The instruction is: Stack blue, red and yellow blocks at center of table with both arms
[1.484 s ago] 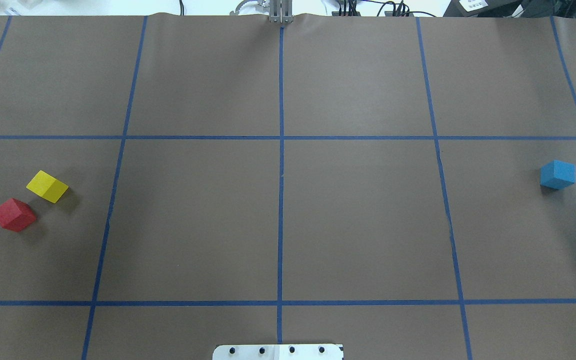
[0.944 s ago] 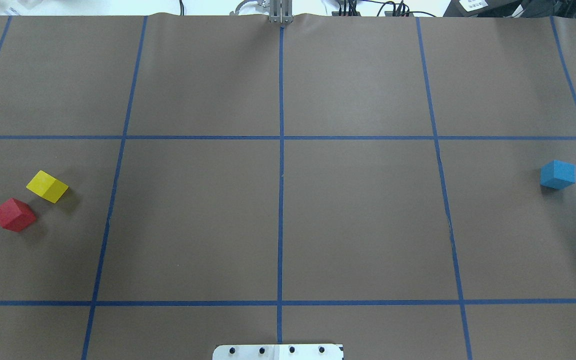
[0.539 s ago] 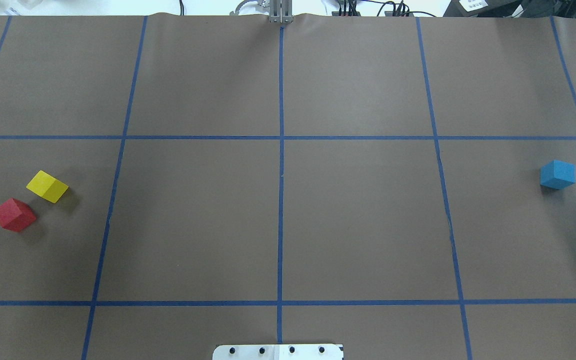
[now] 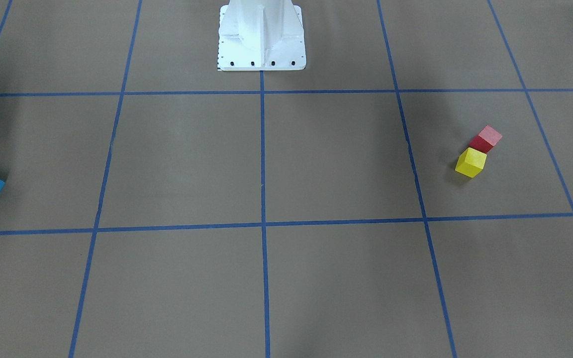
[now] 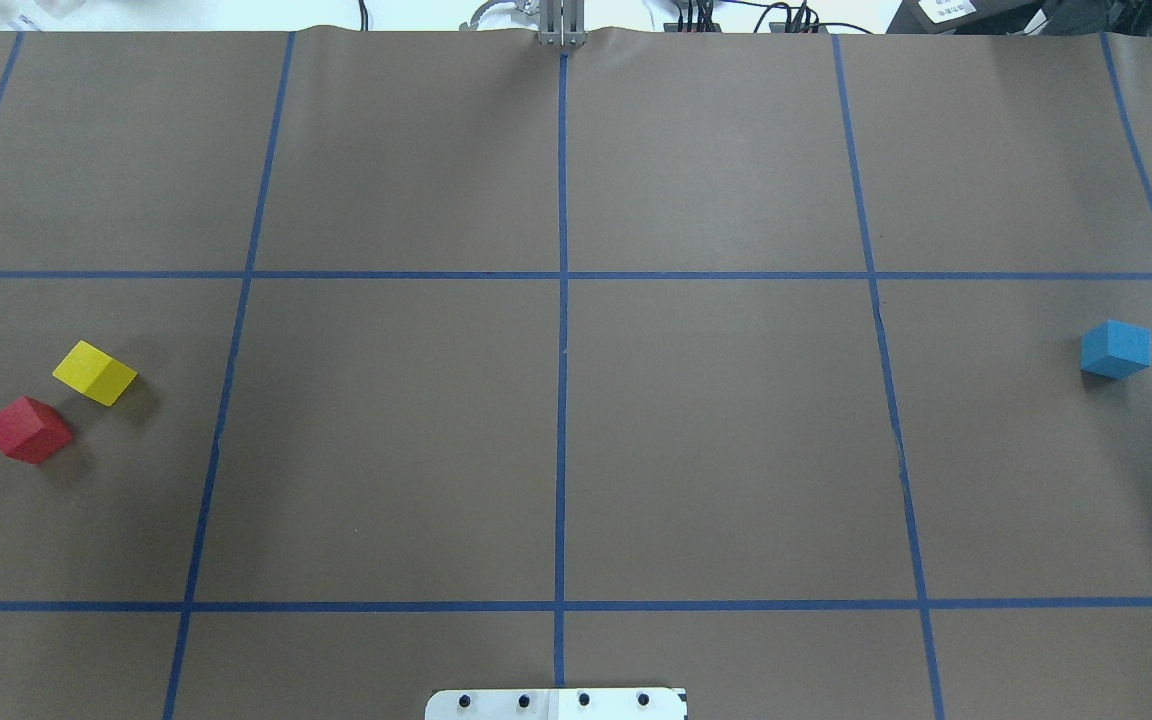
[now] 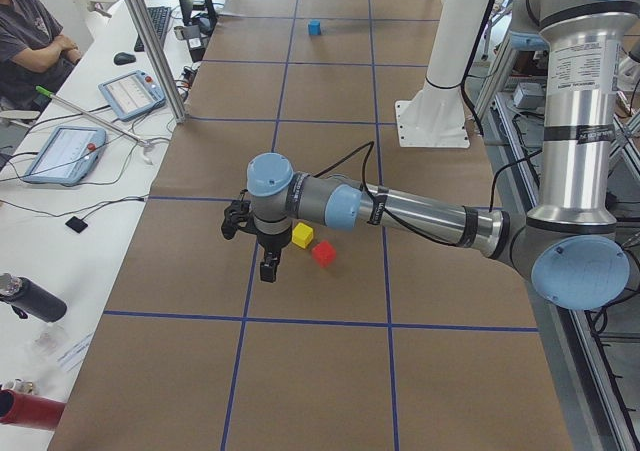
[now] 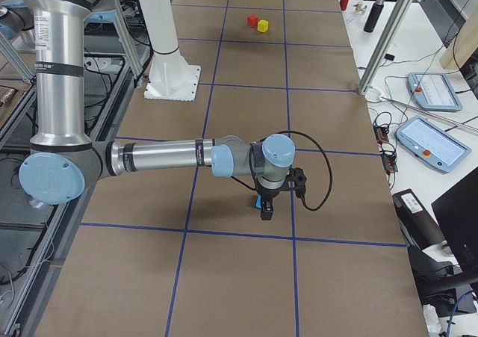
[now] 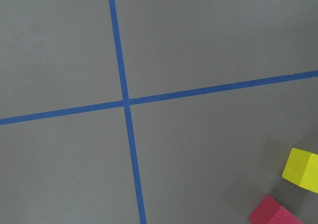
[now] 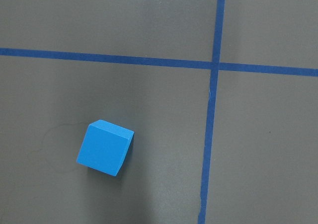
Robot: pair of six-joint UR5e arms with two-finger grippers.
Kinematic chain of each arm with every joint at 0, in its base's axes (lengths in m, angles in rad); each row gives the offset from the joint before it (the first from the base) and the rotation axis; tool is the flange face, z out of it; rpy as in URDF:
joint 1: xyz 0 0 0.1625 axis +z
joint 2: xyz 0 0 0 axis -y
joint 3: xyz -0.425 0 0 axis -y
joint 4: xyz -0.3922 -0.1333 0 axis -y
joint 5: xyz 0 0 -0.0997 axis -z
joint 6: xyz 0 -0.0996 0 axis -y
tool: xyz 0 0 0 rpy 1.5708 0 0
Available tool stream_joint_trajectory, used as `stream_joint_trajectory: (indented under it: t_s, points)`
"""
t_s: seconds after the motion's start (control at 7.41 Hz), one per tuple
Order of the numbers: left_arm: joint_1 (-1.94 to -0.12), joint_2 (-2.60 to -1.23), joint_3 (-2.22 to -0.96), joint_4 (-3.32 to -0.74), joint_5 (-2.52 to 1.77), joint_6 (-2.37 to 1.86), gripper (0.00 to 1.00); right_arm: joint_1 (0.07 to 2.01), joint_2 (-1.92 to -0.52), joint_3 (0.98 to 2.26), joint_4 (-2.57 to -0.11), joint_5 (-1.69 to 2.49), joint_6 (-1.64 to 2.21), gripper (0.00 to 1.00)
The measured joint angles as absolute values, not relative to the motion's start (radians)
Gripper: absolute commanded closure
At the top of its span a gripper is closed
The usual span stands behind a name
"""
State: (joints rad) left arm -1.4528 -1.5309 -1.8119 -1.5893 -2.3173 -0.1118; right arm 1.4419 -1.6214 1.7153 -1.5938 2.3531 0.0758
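Observation:
The blue block (image 5: 1115,349) lies at the table's right end; it also shows in the right wrist view (image 9: 105,148). The red block (image 5: 29,429) and the yellow block (image 5: 94,373) lie close together at the left end, and both show in the left wrist view's lower right corner. My left gripper (image 6: 270,266) hangs above the table just beyond the yellow block (image 6: 302,235). My right gripper (image 7: 267,211) hangs over the blue block (image 7: 258,201), partly hiding it. I cannot tell whether either gripper is open or shut.
The white robot pedestal (image 4: 261,35) stands at the table's near-robot edge. Blue tape lines (image 5: 562,400) divide the brown table cover into squares. A side desk with tablets (image 6: 62,153) and a seated operator (image 6: 30,31) runs along the far side.

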Motion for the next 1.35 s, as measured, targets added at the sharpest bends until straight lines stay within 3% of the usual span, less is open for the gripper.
stream_joint_trajectory:
  t_s: [0.81,1.35]
  points:
    - [-1.450,-1.497,-1.835,-1.594,-2.321,-0.136,0.01,1.442,-1.622,1.715,-1.591,2.355,0.076,0.00]
    - [-1.448,-1.496,-1.830,-1.596,-2.321,-0.130,0.00,1.433,-1.650,1.679,-1.458,2.353,0.075,0.00]
